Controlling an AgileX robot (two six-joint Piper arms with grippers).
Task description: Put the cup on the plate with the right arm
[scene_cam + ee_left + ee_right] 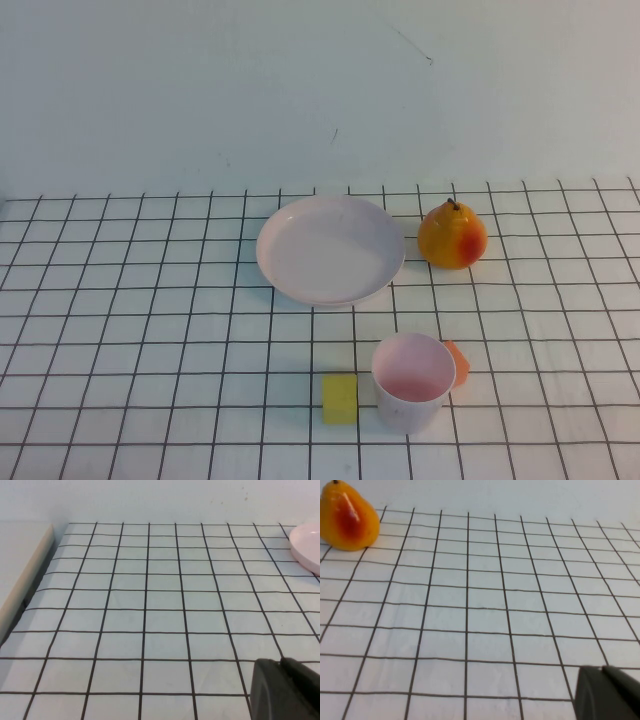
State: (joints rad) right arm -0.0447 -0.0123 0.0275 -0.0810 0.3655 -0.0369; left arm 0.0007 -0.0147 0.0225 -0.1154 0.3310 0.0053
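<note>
Pale pink cup (413, 381) stands upright on the gridded table (150, 330), near the front edge — a yellow block (339, 398) just beside it, something orange (458, 362) tucked behind. The plate (330, 249) sits farther back, well apart, a pear (452, 235) beside it. Left gripper (285, 690) and right gripper (607, 692) each show only a dark corner over bare grid — both are closed and empty.
</note>
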